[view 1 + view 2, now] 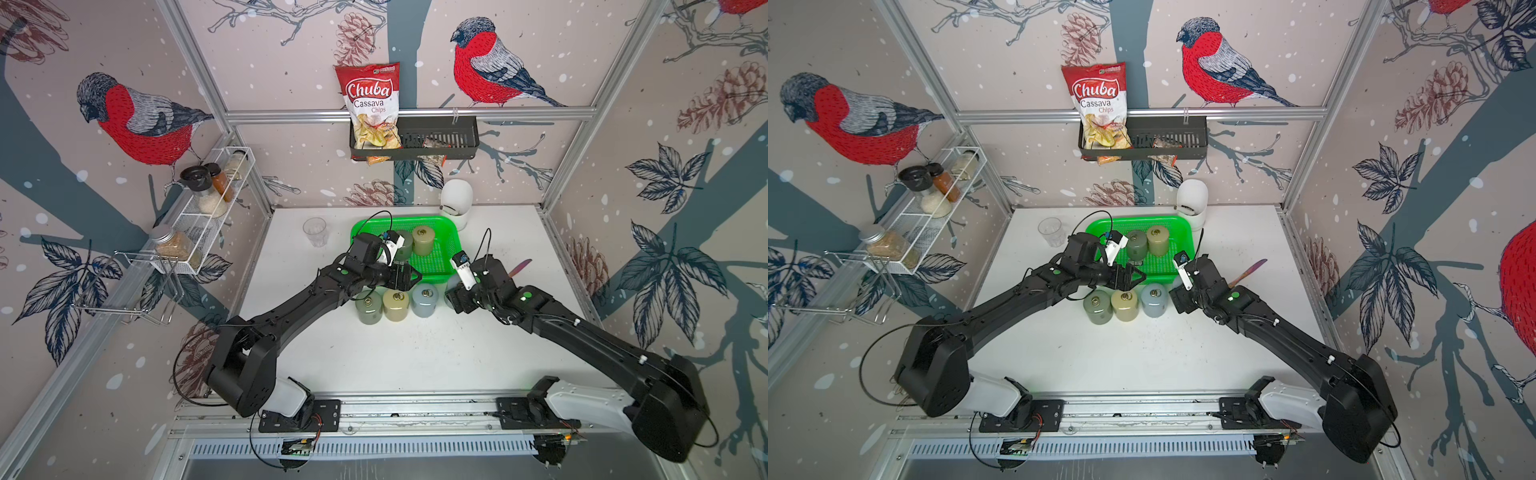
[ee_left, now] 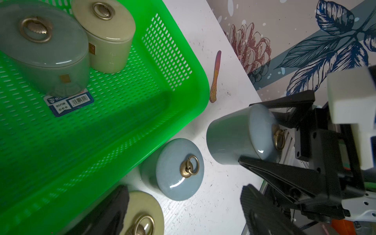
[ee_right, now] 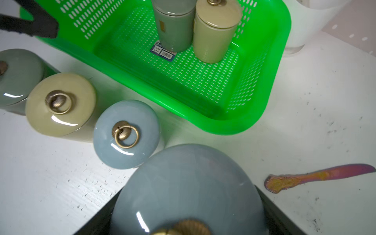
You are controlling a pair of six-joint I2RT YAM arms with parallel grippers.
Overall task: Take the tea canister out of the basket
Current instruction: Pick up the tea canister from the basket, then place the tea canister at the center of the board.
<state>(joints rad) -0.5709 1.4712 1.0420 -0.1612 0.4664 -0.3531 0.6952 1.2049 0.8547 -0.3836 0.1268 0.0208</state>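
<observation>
Black right arm (image 1: 582, 328) (jaws around canister (image 2: 234, 132)) beside basket (image 3: 223, 127)

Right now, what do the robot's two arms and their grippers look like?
The left arm and right arm are both matte black, with white base segments, a green dot near each wrist and thin black cables looping out. Each wrist carries a white camera block. The left gripper and right gripper have black, wedge-shaped fingers.
</observation>
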